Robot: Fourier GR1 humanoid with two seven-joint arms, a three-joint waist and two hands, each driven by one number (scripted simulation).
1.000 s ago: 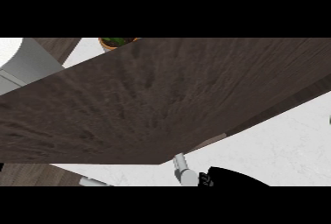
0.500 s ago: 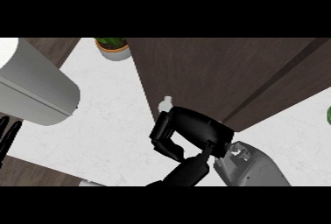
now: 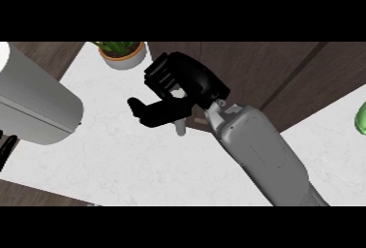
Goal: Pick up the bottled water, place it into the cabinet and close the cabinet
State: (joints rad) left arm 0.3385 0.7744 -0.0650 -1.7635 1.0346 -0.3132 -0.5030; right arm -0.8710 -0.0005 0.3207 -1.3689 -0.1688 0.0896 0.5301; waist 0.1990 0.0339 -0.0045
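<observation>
My right hand point(image 3: 187, 86) is over the white counter point(image 3: 143, 160), at the edge of the dark wood cabinet point(image 3: 265, 72). Its fingers point(image 3: 166, 72) are loosely bent and the thumb point(image 3: 148, 110) sticks out to the left, with nothing held between them. A small silver door handle point(image 3: 180, 128) shows just below the thumb, at the cabinet's edge. The grey forearm point(image 3: 261, 150) runs down to the lower right. No bottled water shows in the head view, and my left hand shows only partly, at the far left edge.
A potted plant point(image 3: 121, 51) stands at the back, left of the cabinet. A large white rounded appliance point(image 3: 32, 104) fills the left side, with a dark shape point(image 3: 6, 145) under it. Something green point(image 3: 361, 118) is at the right edge.
The dark cabinet panel has swung away, showing the counter. My right hand has risen and moved up along the cabinet's edge, past the silver handle.
</observation>
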